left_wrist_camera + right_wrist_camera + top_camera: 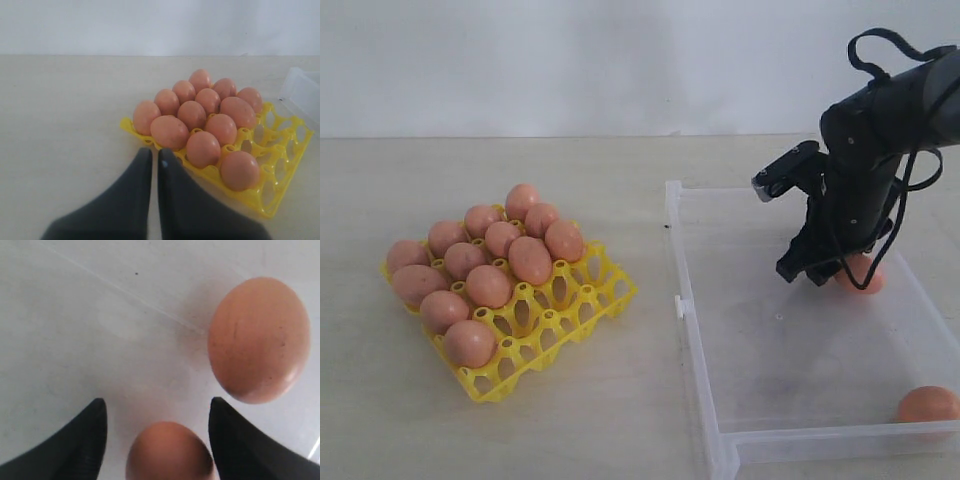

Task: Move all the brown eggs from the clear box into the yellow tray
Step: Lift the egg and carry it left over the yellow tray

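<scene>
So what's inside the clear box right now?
Three brown eggs: one straddled by the open right gripper, another close by it, the third in the near right corner of the clear box. The arm covers the floor behind it, so anything there can't be seen.

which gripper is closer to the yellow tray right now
Left. The left gripper, shut, is held up near the yellow tray. The right gripper is apart from it, inside the clear box, open astride a brown egg.

Tray left of box, apart; eggs in tray's left cups, others in box near right wall.
</scene>
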